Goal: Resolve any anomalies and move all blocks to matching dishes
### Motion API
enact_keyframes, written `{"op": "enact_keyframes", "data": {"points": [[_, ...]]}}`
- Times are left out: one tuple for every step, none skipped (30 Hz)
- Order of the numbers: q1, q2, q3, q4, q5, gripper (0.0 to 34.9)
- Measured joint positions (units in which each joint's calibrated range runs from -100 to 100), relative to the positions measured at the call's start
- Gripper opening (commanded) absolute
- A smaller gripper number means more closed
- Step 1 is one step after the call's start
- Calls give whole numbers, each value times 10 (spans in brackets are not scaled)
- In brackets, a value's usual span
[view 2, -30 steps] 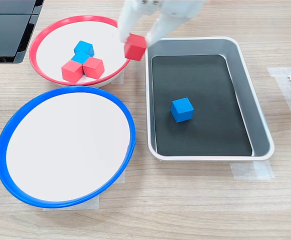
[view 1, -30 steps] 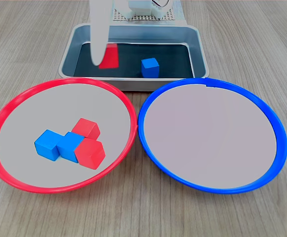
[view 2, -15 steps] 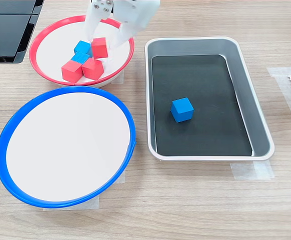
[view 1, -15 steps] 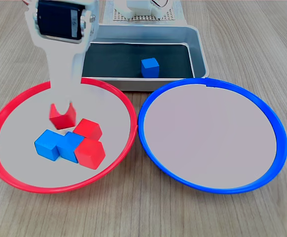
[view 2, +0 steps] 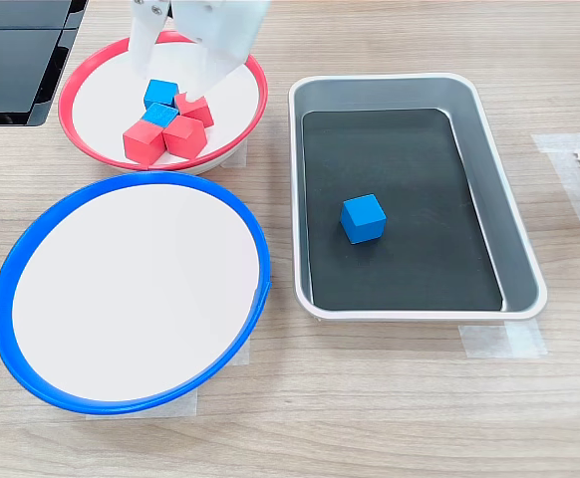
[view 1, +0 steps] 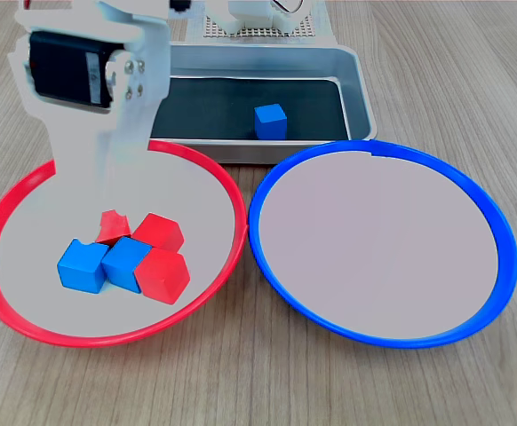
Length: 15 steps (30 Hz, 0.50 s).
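My gripper (view 1: 107,213) (view 2: 173,80) hangs open low over the red-rimmed dish (view 1: 27,257) (view 2: 101,100). A red block (view 1: 112,227) (view 2: 194,108) lies tilted in the dish right under the fingertips, partly hidden in the first exterior view. Beside it in the same dish lie two more red blocks (view 1: 158,232) (view 1: 163,276) and two blue blocks (view 1: 81,267) (view 1: 127,263), all bunched together. The blue-rimmed dish (view 1: 383,240) (view 2: 131,289) holds nothing. One blue block (view 1: 270,121) (view 2: 363,218) sits on the black floor of the metal tray (view 1: 356,89) (view 2: 489,149).
The arm's white body fills the first exterior view's upper left, above the red-rimmed dish. A black device sits at the second exterior view's top left corner. A white perforated part shows behind the tray in the first exterior view.
The gripper carried the red block from over the tray down into the red-rimmed dish, then spread its fingers. The block now rests among the others, and one blue block got nudged slightly.
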Motion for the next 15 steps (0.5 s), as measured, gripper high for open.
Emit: {"op": "enact_keyframes", "data": {"points": [[-1,14,-25,0,-3,126],[-1,24,-43,0,-4,127],[0,38,-62,0,-6,126],[3,49,-78,0,-6,124],[4,59,-91,-1,-6,123],[5,68,-104,-1,-6,125],[5,71,-110,-1,-5,129],[6,78,-121,-3,-3,129],[5,84,-130,-8,3,134],[5,90,-131,-11,9,140],[4,91,-132,-11,11,146],[4,95,-132,-11,16,154],[5,97,-132,-11,21,154],[5,98,-132,-7,26,154],[4,98,-132,1,28,155]]}}
